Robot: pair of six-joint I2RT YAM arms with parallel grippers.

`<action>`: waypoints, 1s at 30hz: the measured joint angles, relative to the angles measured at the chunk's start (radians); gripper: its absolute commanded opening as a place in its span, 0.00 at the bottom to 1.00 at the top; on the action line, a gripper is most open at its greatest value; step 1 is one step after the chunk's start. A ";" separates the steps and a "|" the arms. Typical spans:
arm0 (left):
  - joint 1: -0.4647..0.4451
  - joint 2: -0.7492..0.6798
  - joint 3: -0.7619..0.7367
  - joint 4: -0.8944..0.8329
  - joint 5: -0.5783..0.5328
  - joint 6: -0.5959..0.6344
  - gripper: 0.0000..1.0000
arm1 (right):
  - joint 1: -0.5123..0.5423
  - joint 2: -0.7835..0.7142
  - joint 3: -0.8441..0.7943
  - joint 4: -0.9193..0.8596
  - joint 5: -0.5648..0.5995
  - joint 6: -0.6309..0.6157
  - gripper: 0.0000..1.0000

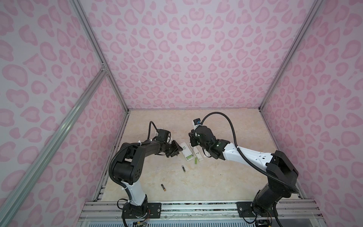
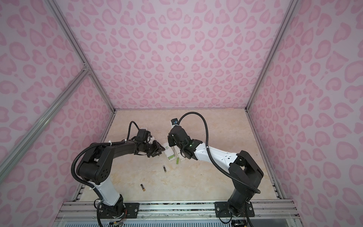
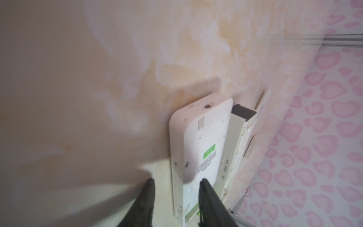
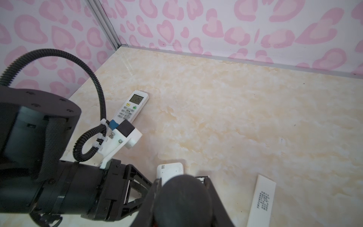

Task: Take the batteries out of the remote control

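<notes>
While my right fingers [image 4: 218,206] clamp the screwdriver [image 4: 184,198], my left fingers [image 3: 208,200] sit apart at the white remote [image 3: 202,137]. A green battery [image 1: 189,157] is in it. I think I pry that out next.

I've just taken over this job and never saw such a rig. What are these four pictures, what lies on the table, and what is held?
Two robot arms work over a marbled table. Two pictures look down from overhead; two come from cameras on the wrists. The left hand is open at the edge of a white remote with green batteries inside. The right hand grips what looks like a screwdriver. A loose green battery and two black batteries lie on the table.
</notes>
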 measured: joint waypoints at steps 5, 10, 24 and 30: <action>-0.002 0.098 0.097 0.040 0.047 0.002 0.42 | -0.016 -0.025 -0.024 0.003 -0.003 0.003 0.00; -0.017 0.183 0.203 0.050 0.074 0.013 0.41 | -0.039 -0.028 -0.034 0.018 -0.028 0.003 0.00; 0.024 0.061 0.146 -0.034 0.017 0.076 0.41 | -0.040 0.087 0.024 0.158 -0.235 -0.058 0.00; 0.029 -0.044 0.045 -0.043 0.015 0.090 0.41 | -0.044 0.112 0.023 0.225 -0.319 -0.115 0.00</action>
